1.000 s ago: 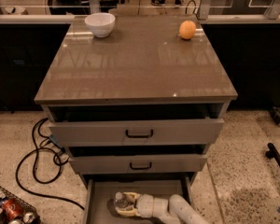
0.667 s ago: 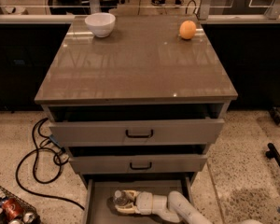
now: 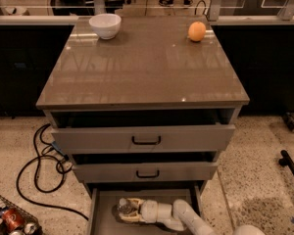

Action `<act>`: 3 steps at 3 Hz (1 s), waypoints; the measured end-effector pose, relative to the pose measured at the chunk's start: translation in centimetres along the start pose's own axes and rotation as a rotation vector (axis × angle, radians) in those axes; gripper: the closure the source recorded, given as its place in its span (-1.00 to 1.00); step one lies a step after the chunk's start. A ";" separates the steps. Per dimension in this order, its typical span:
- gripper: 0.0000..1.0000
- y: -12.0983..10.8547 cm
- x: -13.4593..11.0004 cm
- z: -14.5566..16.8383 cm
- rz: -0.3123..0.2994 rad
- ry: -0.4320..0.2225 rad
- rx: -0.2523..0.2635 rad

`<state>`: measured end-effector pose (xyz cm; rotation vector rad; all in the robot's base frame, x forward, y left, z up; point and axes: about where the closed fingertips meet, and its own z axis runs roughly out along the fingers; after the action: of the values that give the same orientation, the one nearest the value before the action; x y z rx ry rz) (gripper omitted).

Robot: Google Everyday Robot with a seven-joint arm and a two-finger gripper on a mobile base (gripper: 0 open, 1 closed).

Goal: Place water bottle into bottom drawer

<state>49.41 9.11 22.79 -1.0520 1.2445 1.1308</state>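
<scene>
The bottom drawer is cut off by the near edge of the view, so I see only its far part. Inside it the gripper lies low on the left of the grey floor, and the arm runs off to the near right. The water bottle shows only as a small clear round shape at the gripper. The gripper is clenched on the bottle.

Compared with a second ago, the gripper sits a touch further left; nothing else has shifted.

The brown glossy bench carries a white bowl far left and an orange far right. Black cables trail over the speckled floor on the left.
</scene>
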 end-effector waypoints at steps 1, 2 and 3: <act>1.00 0.4 1.7 0.4 0.021 -0.012 0.002; 1.00 0.7 2.3 0.5 0.029 -0.009 0.005; 1.00 1.1 2.9 0.7 0.033 0.014 -0.001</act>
<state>48.42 10.12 19.91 -1.0448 1.2766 1.1517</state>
